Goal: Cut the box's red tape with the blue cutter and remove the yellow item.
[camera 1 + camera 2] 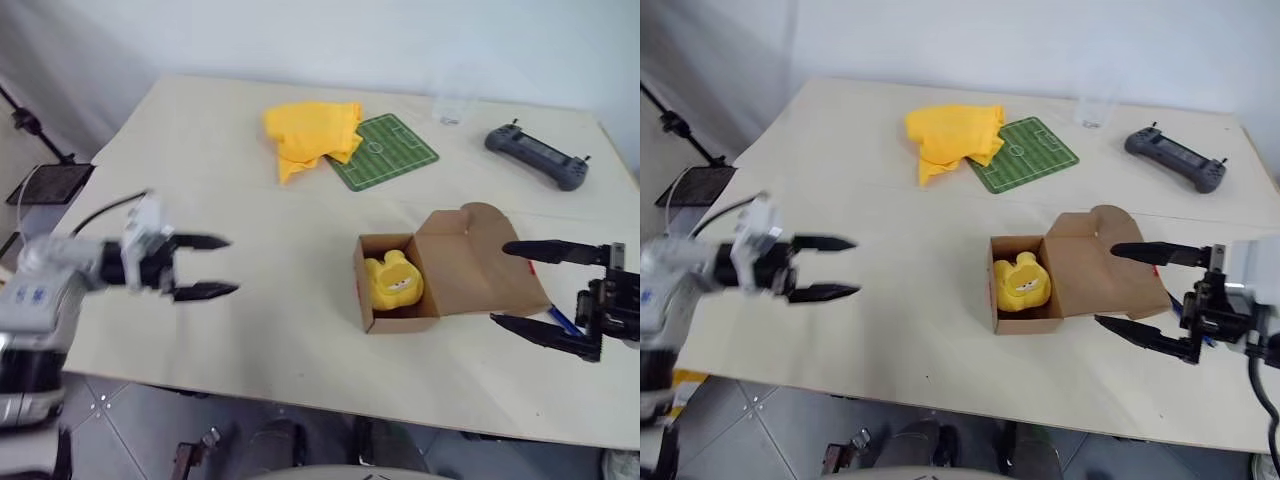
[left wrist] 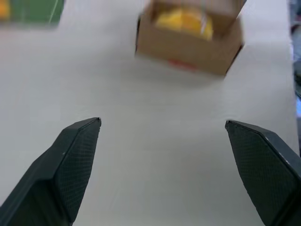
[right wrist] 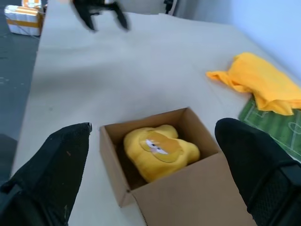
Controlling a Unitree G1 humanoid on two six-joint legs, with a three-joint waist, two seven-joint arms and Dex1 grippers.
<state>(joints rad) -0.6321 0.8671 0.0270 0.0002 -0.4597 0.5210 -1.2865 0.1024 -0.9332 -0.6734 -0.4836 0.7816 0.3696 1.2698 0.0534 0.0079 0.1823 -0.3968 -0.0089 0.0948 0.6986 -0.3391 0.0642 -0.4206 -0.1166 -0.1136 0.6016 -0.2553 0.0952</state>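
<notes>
While both pincers hang above the pale table [image 1: 250, 330], the stock reads as follows.

Left pincer [image 1: 207, 267]: two black fingers spread wide apart, nothing between them, pointing toward the box across bare tabletop and well apart from it.

Right pincer [image 1: 525, 287]: fingers likewise wide apart and empty, pointing back toward the box, with the opened lid just in front of the fingertips; no contact can be made out.

Box [image 1: 400, 315]: brown cardboard carton, between the two pincers and much nearer the right one. Lid flap thrown open and lying back toward the right pincer.

Yellow item [image 1: 392, 283]: soft bright yellow lump, sitting inside the open box, on the side toward the lid hinge. In the right wrist view it lies directly ahead, between that pincer's fingers in line of sight.

Red tape [image 2: 182, 64]: thin red strip, blurred, low on the box wall facing the left pincer.

Blue cutter [image 1: 562, 320]: slim blue stick on the table, right beside the right pincer's lower finger, partly hidden by it.

Yellow cloth [image 1: 308, 135]: crumpled, beyond the box, well apart from both pincers, overlapping a green pitch-printed mat [image 1: 390, 150].

Grey handheld controller [image 1: 537, 155]: far edge, beyond the right pincer.
</notes>
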